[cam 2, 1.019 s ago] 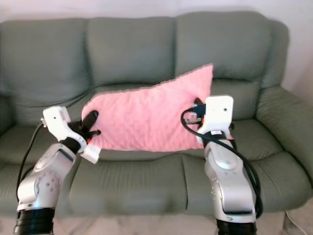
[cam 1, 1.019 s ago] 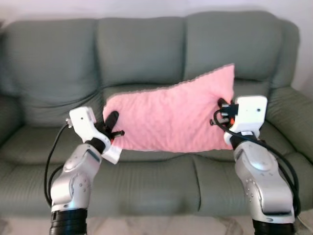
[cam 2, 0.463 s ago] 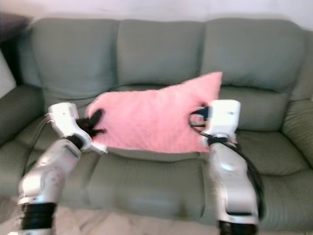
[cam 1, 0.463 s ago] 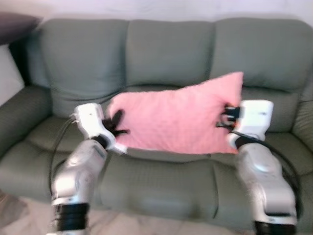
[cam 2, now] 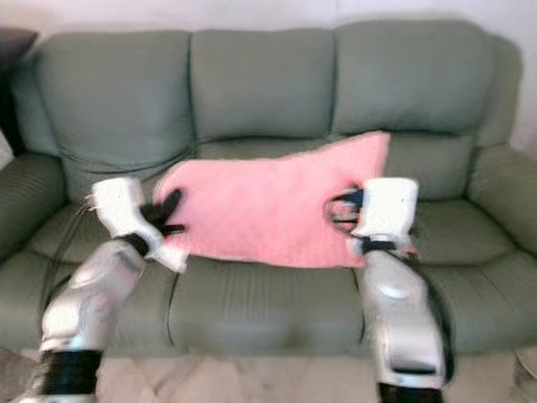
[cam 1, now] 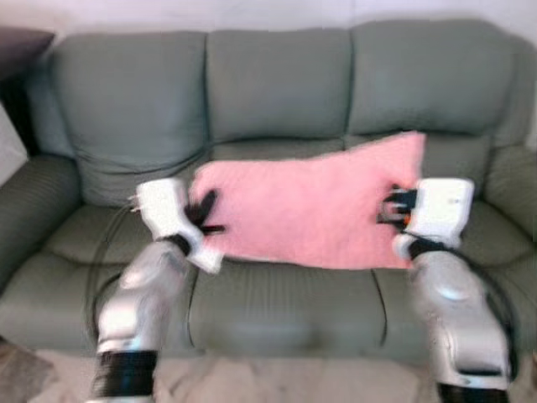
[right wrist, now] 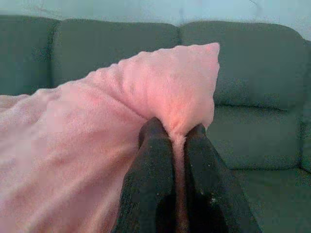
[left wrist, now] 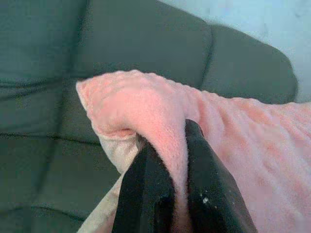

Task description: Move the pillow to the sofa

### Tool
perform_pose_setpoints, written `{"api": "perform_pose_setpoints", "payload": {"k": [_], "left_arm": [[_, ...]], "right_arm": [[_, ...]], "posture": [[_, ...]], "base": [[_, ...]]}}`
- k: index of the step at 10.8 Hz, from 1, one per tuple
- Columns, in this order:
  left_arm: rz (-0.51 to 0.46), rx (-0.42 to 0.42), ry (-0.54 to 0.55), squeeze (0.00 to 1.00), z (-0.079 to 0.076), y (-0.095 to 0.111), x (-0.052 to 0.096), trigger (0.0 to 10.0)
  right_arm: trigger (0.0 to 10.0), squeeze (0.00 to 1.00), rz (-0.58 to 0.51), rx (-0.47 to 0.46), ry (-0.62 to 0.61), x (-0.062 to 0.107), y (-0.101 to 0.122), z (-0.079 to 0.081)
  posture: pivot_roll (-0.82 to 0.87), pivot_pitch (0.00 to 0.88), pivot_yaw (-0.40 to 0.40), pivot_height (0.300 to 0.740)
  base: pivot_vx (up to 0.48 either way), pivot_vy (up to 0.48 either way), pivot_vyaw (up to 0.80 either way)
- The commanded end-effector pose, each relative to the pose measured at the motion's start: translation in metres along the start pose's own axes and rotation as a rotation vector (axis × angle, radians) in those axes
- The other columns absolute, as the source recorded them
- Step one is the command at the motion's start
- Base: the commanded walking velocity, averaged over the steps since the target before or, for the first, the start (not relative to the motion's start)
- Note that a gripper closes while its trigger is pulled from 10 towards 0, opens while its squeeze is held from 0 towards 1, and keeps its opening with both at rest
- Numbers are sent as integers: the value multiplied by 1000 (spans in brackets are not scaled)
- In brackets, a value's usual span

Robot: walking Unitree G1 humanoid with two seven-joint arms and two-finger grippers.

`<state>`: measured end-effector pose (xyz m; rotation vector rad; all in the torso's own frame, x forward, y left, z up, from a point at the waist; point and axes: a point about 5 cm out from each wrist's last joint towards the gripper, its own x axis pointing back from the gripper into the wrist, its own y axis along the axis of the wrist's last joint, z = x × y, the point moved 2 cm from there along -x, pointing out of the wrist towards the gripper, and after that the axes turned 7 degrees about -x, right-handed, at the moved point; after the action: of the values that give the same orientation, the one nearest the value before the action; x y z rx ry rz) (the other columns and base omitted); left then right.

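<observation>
You held the pink pillow (cam 1: 310, 201) up over the green sofa (cam 1: 277, 84) (three seats), left gripper (left wrist: 170, 179) pinching its nine o'clock end, right gripper (right wrist: 177, 160) its three o'clock.

Pale wall (cam 1: 277, 13) behind; light, perhaps marbled floor (cam 1: 277, 382) below
</observation>
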<state>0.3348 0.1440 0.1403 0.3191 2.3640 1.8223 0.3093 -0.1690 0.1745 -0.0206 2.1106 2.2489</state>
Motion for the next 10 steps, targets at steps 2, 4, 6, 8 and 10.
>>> {"api": "perform_pose_setpoints", "payload": {"k": [2,4,6,8,10], "left_arm": [[2,-13,-2,0,-2,-4,0,10000],[12,-13,-1,0,-2,-9,2,10000],[14,-20,10,0,1,-12,5,10000],[17,-13,12,0,1,-14,8,10000],[8,-1,-6,0,0,-14,9,10000]], "right_arm": [[10000,0,-42,-1,-18,0,9,-5],[10000,0,-38,10,-26,1,8,-8],[10000,0,-38,16,-25,1,8,-7],[10000,0,-40,20,-26,2,8,-7],[10000,0,-49,22,-25,2,9,-7]], "posture": [[-214,0,42,740],[-216,0,43,740],[-215,0,42,740],[-214,0,41,740],[-214,0,41,740]], "base": [[0,0,0],[0,0,-400],[0,0,-400],[0,0,0],[0,0,-269]]}}
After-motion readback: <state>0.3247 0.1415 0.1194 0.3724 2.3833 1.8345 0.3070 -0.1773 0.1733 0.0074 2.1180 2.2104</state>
